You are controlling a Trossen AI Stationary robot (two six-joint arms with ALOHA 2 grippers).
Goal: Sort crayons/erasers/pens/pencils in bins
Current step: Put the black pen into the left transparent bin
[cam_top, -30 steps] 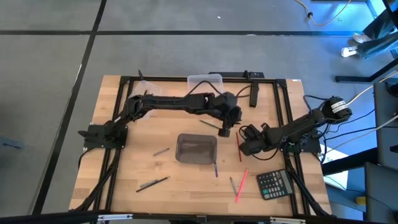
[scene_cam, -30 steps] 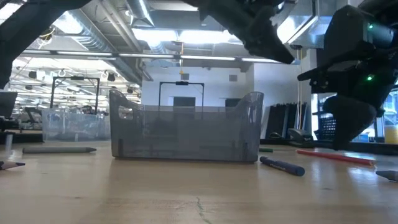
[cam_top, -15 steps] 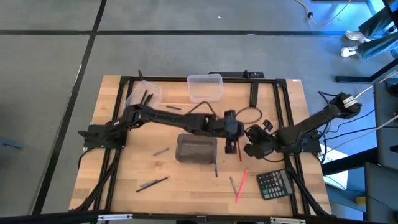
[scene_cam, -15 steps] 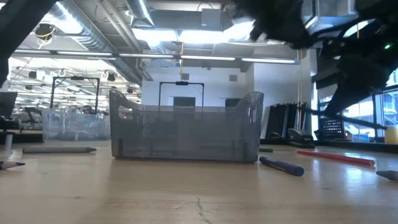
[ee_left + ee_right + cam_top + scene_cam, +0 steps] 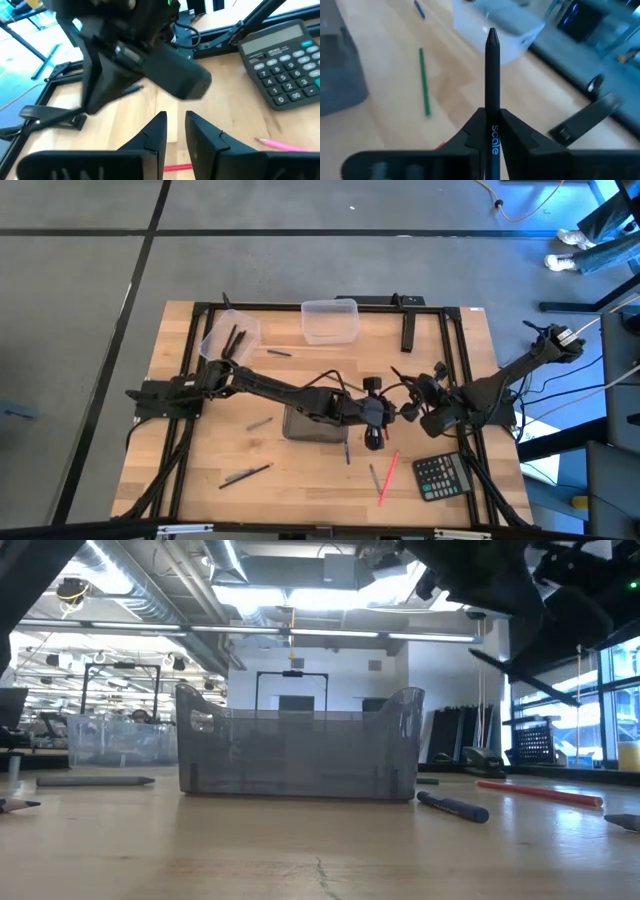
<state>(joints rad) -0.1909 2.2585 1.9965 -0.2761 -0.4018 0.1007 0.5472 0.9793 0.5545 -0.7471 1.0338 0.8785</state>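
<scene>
Room: industrial hall with ceiling lights and grey floor beyond the table.
Surface: wooden tabletop (image 5: 200, 460) inside a black frame; calculator (image 5: 441, 476) near the front right corner.
Edges: clear bin (image 5: 330, 320) at the back edge; second clear bin (image 5: 228, 333) by the back left corner, holding dark sticks.
Open room: front left part held only two grey sticks (image 5: 246, 473) and a black one.
Smoky bin (image 5: 300, 755): mid-table, just beside the left gripper.
Left gripper (image 5: 175, 131): right of the smoky bin, over a red stick; fingers narrowly parted, empty.
Right gripper (image 5: 491, 131): toward the right edge, fingers clamped on a black pen (image 5: 492, 75).
Loose sticks: pink crayon (image 5: 388, 476), green pencil (image 5: 423, 81).
</scene>
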